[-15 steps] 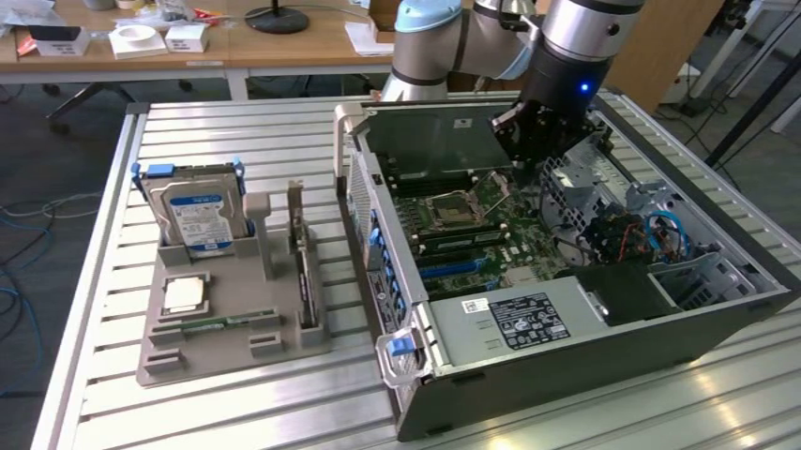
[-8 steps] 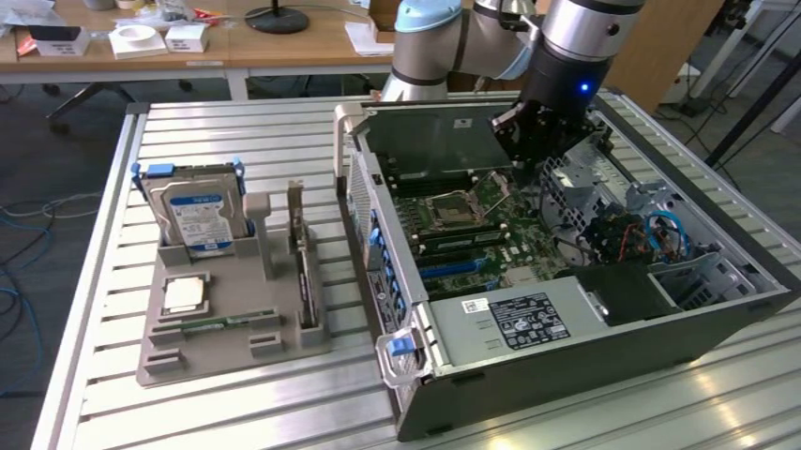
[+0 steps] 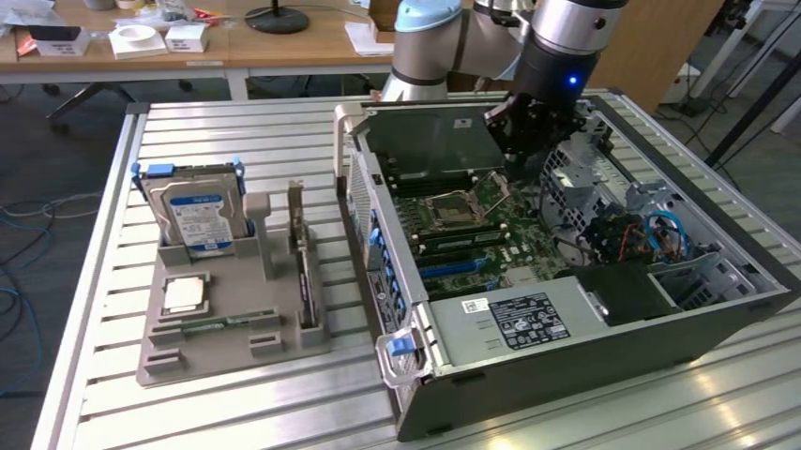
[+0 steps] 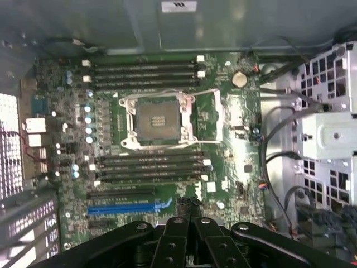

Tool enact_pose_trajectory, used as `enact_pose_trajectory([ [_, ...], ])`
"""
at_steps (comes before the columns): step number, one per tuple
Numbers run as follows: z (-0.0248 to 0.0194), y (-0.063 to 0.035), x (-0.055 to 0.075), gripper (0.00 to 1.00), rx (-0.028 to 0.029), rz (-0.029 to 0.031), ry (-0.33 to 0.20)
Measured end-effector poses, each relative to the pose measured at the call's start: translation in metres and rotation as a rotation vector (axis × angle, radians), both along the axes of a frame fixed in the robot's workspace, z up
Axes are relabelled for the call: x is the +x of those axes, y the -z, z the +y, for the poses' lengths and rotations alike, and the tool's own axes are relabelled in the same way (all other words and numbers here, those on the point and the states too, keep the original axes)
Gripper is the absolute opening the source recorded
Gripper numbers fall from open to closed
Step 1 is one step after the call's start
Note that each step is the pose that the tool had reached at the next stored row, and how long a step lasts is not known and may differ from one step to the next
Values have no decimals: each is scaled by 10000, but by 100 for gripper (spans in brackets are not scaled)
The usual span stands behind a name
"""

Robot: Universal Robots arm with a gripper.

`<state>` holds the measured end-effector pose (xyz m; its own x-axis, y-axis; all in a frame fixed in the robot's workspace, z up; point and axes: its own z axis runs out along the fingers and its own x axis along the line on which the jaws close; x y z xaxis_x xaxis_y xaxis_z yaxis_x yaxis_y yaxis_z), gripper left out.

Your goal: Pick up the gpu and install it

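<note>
Hard drive [image 3: 194, 211] stands upright in grey holder [image 3: 201, 364]

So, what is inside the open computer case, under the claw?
A green motherboard with its CPU socket, black memory slots, one blue slot, and cables beside it. The claw does not hide the board's part directly below it: that can be seen in the wrist view.

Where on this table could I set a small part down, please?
The table is bare behind the grey holder, up to the far edge, and again along the near edge in front of the holder. Inside the computer case it is crowded: the board, the cables and the gripper hanging over them leave no room.
</note>
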<state>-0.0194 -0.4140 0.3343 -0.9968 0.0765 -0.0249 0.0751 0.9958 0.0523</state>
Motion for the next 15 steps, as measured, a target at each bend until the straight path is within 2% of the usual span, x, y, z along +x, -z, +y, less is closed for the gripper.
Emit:
enact_pose_trajectory([
  [3,60,20,-100,10,4,0,0],
  [7,103,52,-280,10,21,-2,3],
  [12,104,59,-509,10,20,-2,-2],
  [15,86,62,-643,10,19,-2,-2],
])
